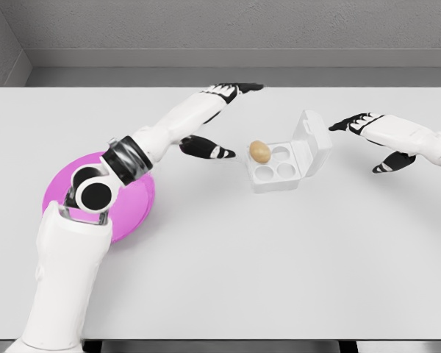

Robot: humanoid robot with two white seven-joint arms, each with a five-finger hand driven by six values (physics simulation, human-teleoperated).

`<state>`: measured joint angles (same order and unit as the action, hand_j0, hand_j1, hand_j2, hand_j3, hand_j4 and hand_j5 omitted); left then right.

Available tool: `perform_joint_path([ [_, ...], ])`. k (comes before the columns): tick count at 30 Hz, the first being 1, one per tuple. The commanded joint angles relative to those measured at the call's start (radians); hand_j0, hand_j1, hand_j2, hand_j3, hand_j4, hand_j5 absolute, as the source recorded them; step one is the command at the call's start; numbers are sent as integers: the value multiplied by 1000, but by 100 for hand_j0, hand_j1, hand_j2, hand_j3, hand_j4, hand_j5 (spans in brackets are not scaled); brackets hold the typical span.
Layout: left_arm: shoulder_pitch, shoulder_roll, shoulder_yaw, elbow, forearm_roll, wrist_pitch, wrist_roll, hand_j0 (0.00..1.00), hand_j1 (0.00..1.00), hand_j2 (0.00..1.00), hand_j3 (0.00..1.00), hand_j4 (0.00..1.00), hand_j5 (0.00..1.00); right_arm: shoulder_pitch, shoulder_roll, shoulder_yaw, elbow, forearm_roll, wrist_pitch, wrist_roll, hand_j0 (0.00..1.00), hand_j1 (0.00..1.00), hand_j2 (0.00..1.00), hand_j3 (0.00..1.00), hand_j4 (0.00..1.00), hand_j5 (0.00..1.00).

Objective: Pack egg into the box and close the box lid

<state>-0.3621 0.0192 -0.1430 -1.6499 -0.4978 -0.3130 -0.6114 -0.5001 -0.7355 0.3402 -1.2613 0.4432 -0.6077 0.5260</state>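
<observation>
A tan egg (260, 151) sits in the far left cup of the white egg box (273, 175), which rests on the table right of centre. The box lid (313, 141) stands tilted up and back on the right side. My left hand (219, 118) hovers just left of the box, fingers spread, thumb pointing toward the egg, holding nothing. My right hand (367, 132) is right of the lid, fingers extended toward it with a small gap, also holding nothing.
A magenta plate (136, 209) lies at the left of the white table (279, 272), partly covered by my left forearm. A grey wall runs behind the table's far edge.
</observation>
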Motion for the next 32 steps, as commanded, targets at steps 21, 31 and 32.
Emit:
perform_joint_path([
  [21, 295, 183, 428, -54, 381, -298, 1, 100, 100, 100, 100, 100, 100, 18, -45, -4, -104, -15, -3, -3, 100, 100, 100, 100, 100, 100],
  [31, 344, 288, 430, -48, 377, -298, 1, 100, 100, 100, 100, 100, 100, 21, -84, -15, -82, -17, -3, -3, 100, 100, 100, 100, 100, 100],
  [32, 344, 289, 430, -48, 377, -298, 1, 100, 100, 100, 100, 100, 100, 21, -84, -15, -82, -17, -3, -3, 100, 100, 100, 100, 100, 100],
])
